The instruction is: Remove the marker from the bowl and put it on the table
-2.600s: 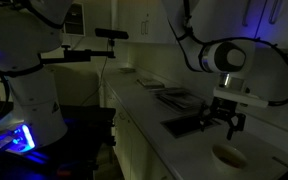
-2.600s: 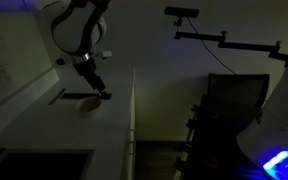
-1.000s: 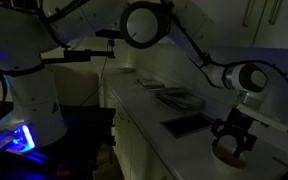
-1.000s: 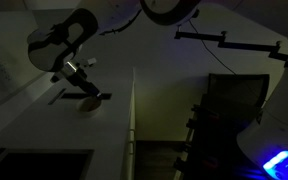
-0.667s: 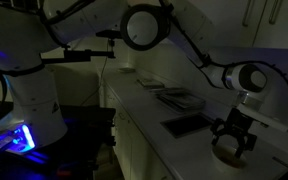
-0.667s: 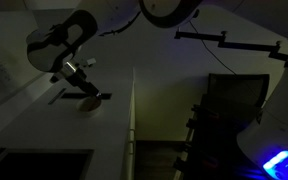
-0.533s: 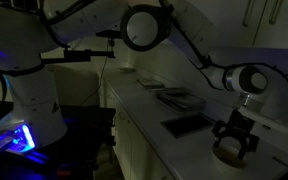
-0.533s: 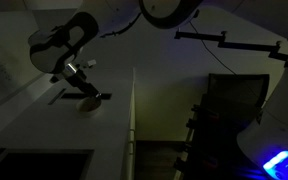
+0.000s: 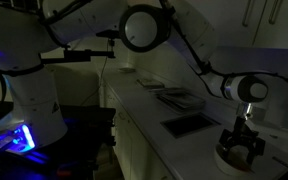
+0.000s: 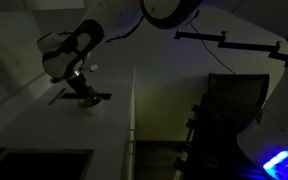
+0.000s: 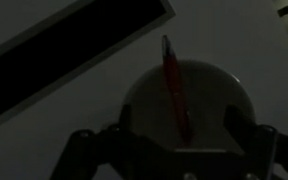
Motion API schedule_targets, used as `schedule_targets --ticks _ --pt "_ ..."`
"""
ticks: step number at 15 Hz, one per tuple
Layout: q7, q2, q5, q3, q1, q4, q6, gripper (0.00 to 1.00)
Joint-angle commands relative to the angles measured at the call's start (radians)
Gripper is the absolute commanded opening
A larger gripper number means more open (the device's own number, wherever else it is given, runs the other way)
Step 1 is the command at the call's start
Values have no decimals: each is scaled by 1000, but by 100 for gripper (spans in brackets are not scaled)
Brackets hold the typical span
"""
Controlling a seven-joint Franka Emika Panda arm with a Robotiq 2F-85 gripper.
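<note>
The step in hand is the approach for the grasp: nothing is picked up yet. In the wrist view the pincer (image 11: 177, 138) stands wide open and empty, its two dark fingers set on either side of the cream bowl (image 11: 216, 88), roughly as far apart as the bowl is wide. The red marker (image 11: 174, 88) lies inside the bowl, straight ahead of the pincer and between the finger lines, its length running away from the wrist and slightly tilted.

In both exterior views the pincer (image 9: 242, 150) (image 10: 87, 97) hangs low, just over the bowl (image 9: 224, 160); whether it touches the rim is too dim to tell.

The next move likely calls for a short descent until the fingers bracket the marker's barrel, then a close across it and a lift clear.

The marker is slim, smooth and cylindrical, so it may roll. The bowl is shallow, round and matte-looking. The desk (image 11: 239, 30) is flat and pale; a dark rectangular tray (image 11: 54, 50) lies beyond the pincer, off to one side.
</note>
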Motion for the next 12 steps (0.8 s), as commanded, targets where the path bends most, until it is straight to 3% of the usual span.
schedule_targets --ticks 1,2,3,6,8,12 --pt "-28 -42 -17 3 -6 -78 55 86" --pt "-36 -48 -19 3 -6 -89 63 72" --pt "-38 -56 -22 0 -5 -104 76 76" --pt "-26 -82 -37 -13 1 -151 114 66" --pt "-36 -95 -60 -16 -5 -183 154 43" --pt "-68 -111 -98 -34 -13 -251 251 13"
